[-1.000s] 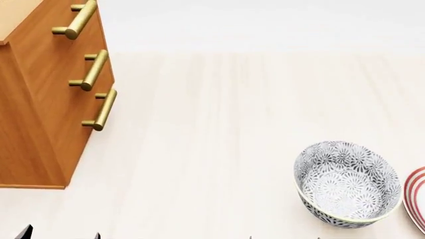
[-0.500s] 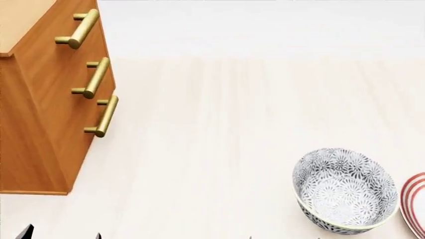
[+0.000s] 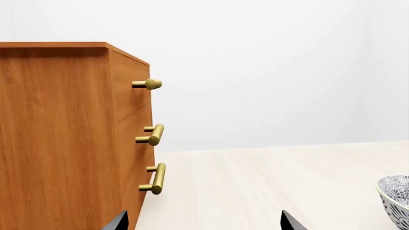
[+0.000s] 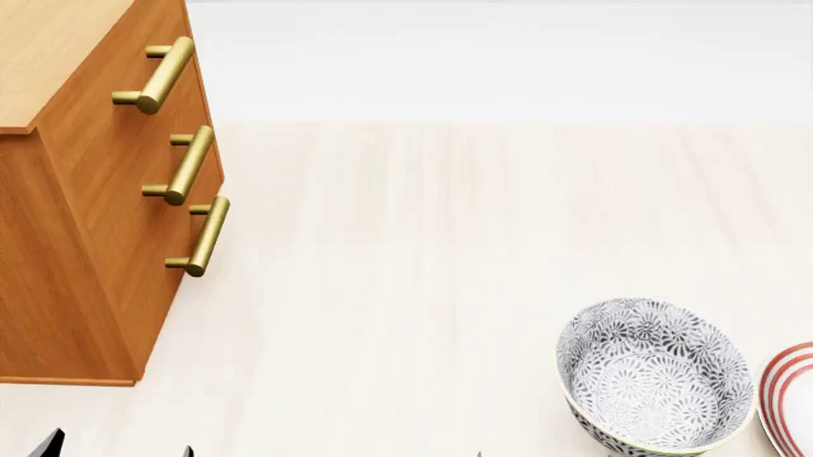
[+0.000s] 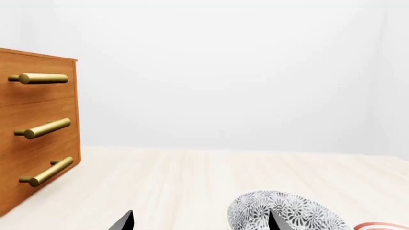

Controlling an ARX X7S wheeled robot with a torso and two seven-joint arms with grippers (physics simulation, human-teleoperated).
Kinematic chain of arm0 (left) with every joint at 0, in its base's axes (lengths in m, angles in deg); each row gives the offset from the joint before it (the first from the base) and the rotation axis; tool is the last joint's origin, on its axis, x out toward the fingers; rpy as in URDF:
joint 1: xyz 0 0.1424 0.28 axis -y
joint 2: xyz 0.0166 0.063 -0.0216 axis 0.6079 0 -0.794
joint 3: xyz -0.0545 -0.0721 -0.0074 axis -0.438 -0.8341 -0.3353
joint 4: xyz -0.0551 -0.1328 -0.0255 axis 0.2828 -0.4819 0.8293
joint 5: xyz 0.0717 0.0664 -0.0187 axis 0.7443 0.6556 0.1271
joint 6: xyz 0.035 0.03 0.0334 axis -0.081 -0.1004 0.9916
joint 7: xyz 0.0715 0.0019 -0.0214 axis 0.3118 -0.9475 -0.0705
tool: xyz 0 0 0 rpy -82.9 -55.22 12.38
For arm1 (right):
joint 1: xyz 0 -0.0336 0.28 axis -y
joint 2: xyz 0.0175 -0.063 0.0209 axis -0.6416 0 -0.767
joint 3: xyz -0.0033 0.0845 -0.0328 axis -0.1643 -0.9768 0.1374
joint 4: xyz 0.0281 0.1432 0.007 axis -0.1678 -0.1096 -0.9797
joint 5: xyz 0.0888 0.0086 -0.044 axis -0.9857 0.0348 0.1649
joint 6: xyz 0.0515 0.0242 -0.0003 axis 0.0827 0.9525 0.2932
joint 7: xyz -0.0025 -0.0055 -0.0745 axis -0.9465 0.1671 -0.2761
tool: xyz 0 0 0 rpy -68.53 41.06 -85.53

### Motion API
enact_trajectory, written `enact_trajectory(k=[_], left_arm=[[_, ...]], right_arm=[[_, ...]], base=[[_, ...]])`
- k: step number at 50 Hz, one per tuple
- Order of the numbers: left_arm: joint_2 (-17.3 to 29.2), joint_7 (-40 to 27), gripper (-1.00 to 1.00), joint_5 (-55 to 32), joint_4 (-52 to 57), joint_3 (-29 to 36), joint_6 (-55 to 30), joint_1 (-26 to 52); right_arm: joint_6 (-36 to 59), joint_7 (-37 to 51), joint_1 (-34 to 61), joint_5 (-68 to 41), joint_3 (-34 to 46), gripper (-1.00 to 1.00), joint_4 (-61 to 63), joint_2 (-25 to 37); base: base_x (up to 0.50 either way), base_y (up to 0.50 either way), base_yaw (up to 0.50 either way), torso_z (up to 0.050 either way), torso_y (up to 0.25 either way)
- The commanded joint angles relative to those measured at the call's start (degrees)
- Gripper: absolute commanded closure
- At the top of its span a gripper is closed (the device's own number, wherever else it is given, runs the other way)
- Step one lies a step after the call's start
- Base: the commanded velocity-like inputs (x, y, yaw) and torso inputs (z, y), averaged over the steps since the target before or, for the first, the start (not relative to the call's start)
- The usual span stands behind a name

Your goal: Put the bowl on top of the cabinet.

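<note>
At the frame edges: only dark fingertips of either end effector showed; nothing was gripped.
Right end effector (image 5: 199, 221): two tips stood well apart in its wrist view, so it read as wide open and empty, with the bowl (image 5: 288, 211) just beyond, partly behind one tip.
Left end effector (image 3: 203, 221): tips also well apart, open and empty, pointed at the gap between the cabinet (image 3: 64, 139) and the bowl.
Bowl position: upright on the pale bench (image 4: 420, 248), near the robot on its right side, well apart from the cabinet.
Plate (image 4: 790, 400): red-ringed, just beside the bowl on its outer side; whether they touched, I could not tell.
Cabinet: on the left, three brass handles (image 4: 155, 74) sticking out of its front, flat top (image 4: 51, 57) only partly in head view.
Risk 1: a rim pinch on a deep, curved wall could slip or tip the bowl, likely if only one finger seated.
Risk 2: closing wide near the plate could nudge or catch it.
Risk 3: carrying across too low could clip the top edge or a handle.
Risk 4: the top was largely out of view, so a blind release near an edge could drop the bowl.
</note>
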Motion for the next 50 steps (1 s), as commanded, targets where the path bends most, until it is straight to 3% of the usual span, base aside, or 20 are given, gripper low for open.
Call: enact_trajectory(k=[1, 8, 50], left_arm=[[0.18, -0.27, -1.00, -0.14, -0.13, 0.24, -0.07, 0.22], [0.21, -0.29, -1.00, -0.96, -0.18, 0.33, -0.84, 0.55], [1.04, -0.77, -1.00, -0.52, -0.61, 1.19, 2.43, 0.03]], right_arm=[[0.15, 0.39, 0.35, -0.16, 0.43, -1.00, -0.25, 0.25], [0.00, 0.65, 0.41, -0.25, 0.57, -1.00, -0.24, 0.45], [-0.14, 2.06, 0.61, -0.12, 1.57, -1.00, -0.25, 1.40]], base=[[0.00, 0.00, 0.00, 0.042, 0.000], [0.00, 0.00, 0.00, 0.037, 0.000], [0.09, 0.00, 0.00, 0.000, 0.000]])
